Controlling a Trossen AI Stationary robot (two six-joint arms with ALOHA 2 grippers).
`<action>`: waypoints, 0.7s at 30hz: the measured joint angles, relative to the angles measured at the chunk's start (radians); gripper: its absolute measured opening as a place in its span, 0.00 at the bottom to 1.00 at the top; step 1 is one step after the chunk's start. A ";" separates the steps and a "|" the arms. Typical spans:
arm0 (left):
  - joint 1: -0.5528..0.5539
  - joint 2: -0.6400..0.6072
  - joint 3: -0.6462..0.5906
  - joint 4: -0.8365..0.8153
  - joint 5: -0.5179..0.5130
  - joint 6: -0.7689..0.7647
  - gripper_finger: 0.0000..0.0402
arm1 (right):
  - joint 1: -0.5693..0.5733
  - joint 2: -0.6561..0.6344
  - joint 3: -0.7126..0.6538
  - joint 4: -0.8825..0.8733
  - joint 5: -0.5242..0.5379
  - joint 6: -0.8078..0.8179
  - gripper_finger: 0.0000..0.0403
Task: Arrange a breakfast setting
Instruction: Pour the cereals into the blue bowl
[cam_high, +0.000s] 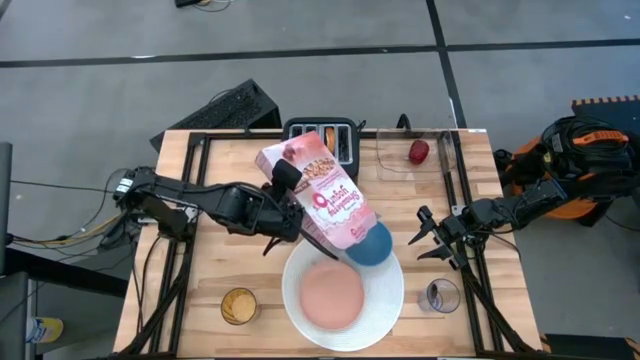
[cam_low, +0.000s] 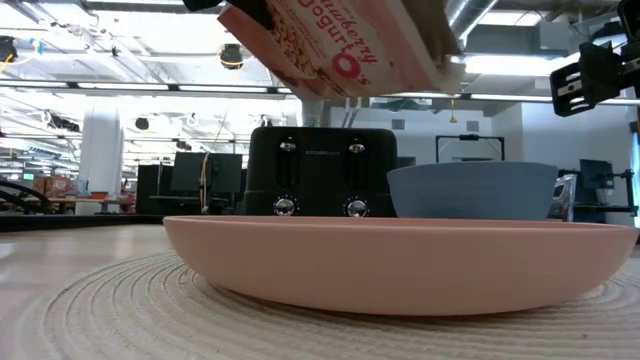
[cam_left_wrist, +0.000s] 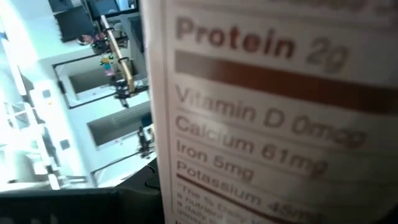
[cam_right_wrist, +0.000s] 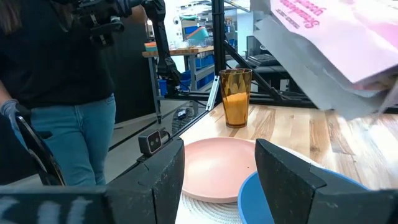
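My left gripper (cam_high: 295, 222) is shut on a pink cereal box (cam_high: 325, 195), held tilted above the small blue bowl (cam_high: 378, 248). The bowl stands on the far right rim of a round white woven mat (cam_high: 390, 300), beside the pink plate (cam_high: 333, 295) that lies on the mat. My right gripper (cam_high: 432, 238) is open and empty, just right of the bowl. A toasted bagel piece (cam_high: 330, 140) sticks out of the black toaster's slot. The red fruit (cam_high: 419, 151) lies on a clear tray. The spoon is out of view. My left gripper holds the cereal box by its long left side (cam_high: 300, 215), coming level from the table's left. The box is lifted clear and slants, its lower end (cam_low: 440, 70) over the blue bowl (cam_low: 470, 190). The left wrist view shows the box's printed side (cam_left_wrist: 267, 124); the fingers are hidden.
A black toaster (cam_high: 320, 143) stands at the far middle, a clear tray (cam_high: 405, 165) to its right. An amber glass stands near left, a clear glass (cam_high: 441, 295) near right. A person (cam_right_wrist: 62, 93) stands beyond the table's left edge.
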 joint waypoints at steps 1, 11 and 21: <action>0.000 0.000 0.000 0.000 -0.005 0.018 0.36 | 0.000 0.000 0.000 0.000 0.000 0.000 0.54; 0.003 0.000 0.000 0.002 -0.001 0.043 0.36 | 0.000 0.000 0.000 0.000 0.000 0.000 0.54; 0.024 0.000 0.000 0.001 0.000 0.043 0.36 | 0.000 0.000 0.000 0.000 0.000 0.000 0.54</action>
